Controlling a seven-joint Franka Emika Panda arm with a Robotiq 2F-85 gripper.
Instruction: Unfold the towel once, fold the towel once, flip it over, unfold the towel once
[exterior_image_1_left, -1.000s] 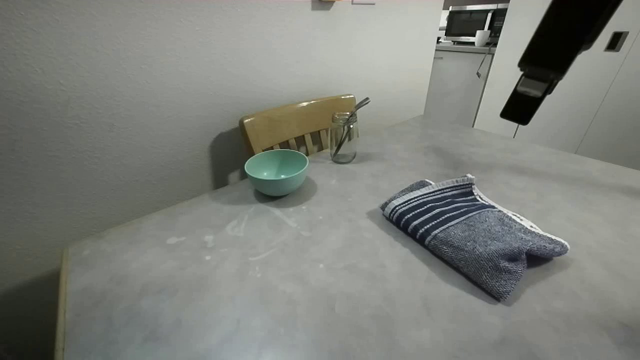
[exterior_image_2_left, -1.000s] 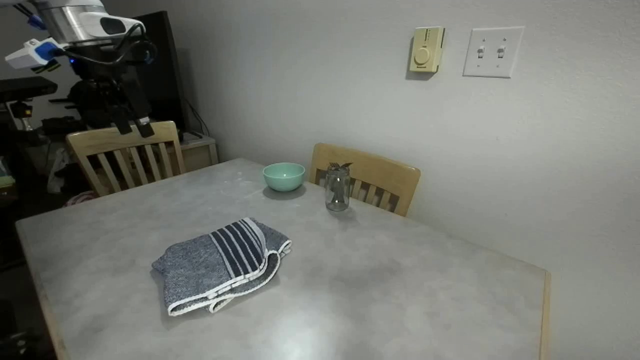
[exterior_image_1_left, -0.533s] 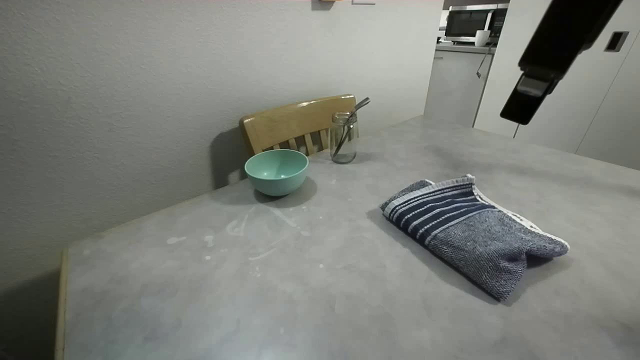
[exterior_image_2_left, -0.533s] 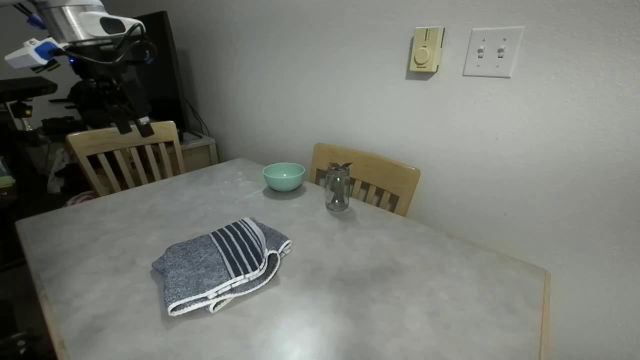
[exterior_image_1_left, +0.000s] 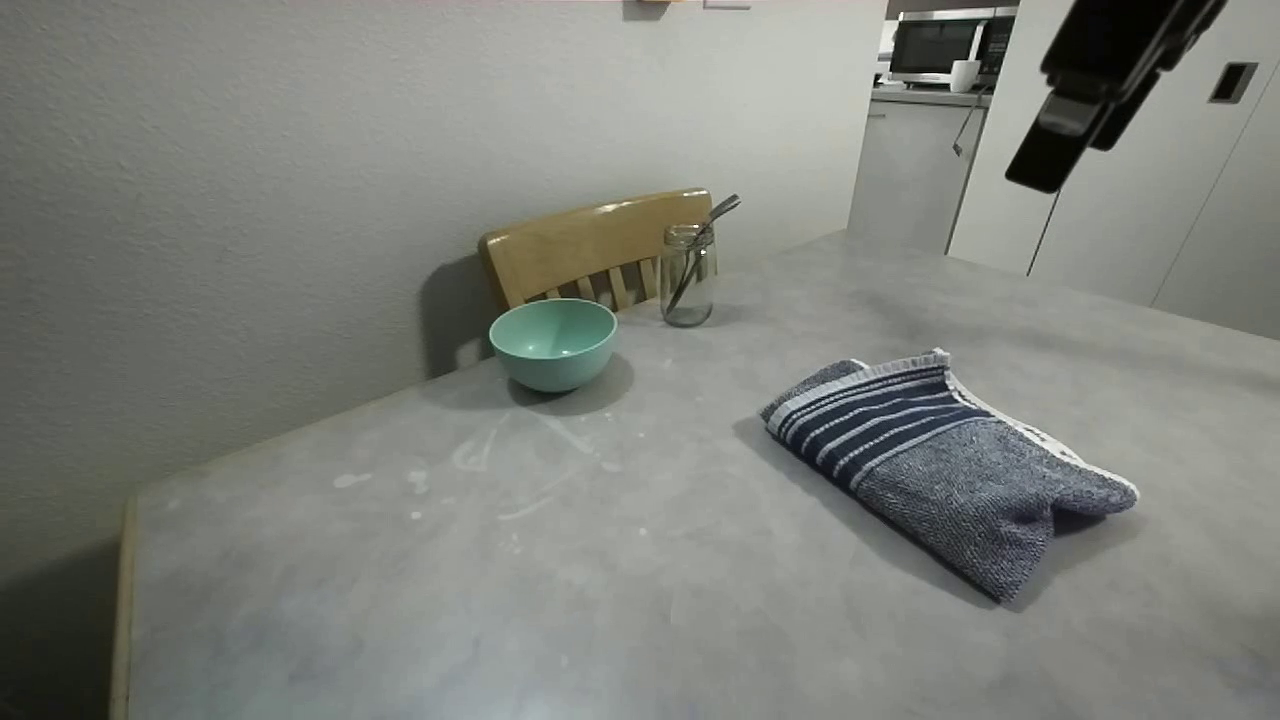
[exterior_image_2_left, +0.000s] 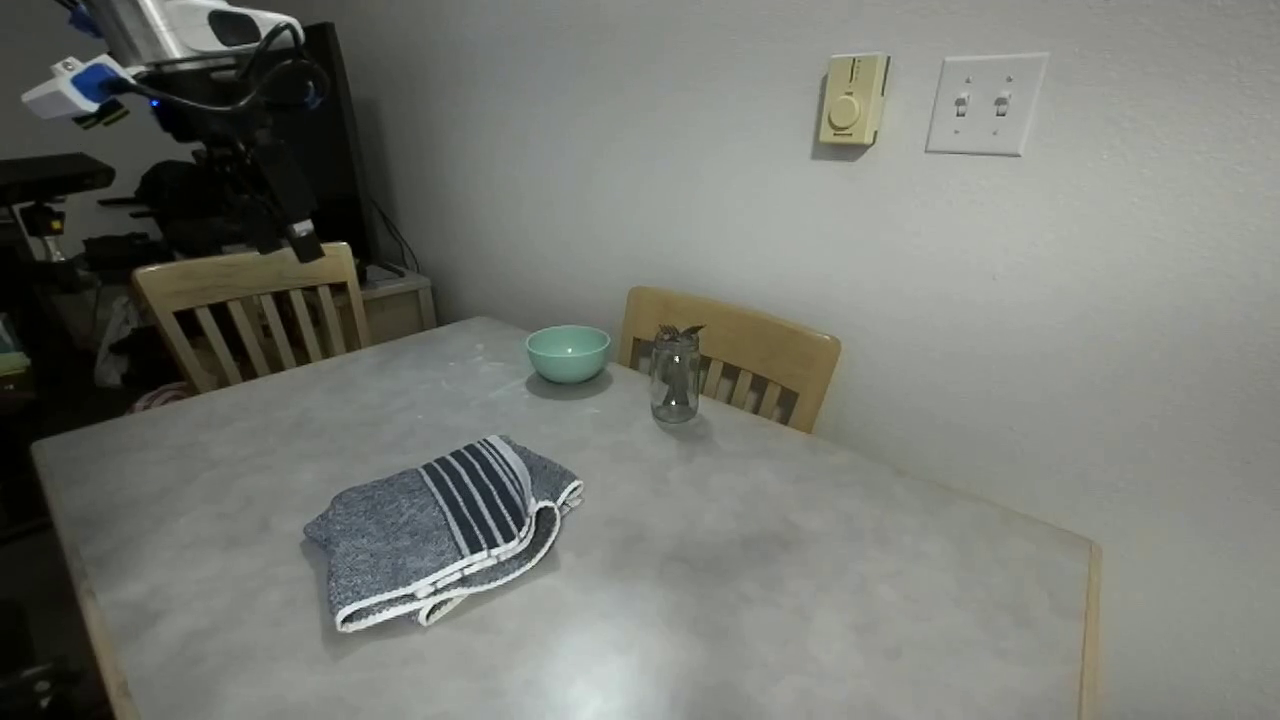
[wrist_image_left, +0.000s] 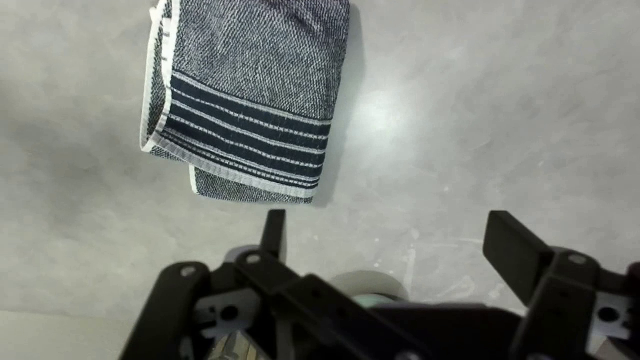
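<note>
Below our wide-spread, empty black fingers (wrist_image_left: 517, 252) lay a striped blue-grey terry towel (wrist_image_left: 257, 75). We judged it light, limp, best pinched by the top layer's white edging (wrist_image_left: 173, 45).

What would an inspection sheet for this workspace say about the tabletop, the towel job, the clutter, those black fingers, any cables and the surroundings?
Surface: grey table, marked with pale smudges.
Job's things: towel lying on the table, folded over on itself, white-edged layers showing along one side, striped band on top.
Clutter: teal bowl, upright; near it, a glass jar holding utensils.
Fingers: spread wide, above the table and off the towel; held between them, nothing seen.
Cables: black cable looping beside the robot's arm.
Surroundings: wooden chairs; thermostat and light switches on the wall; a microwave in the background.
</note>
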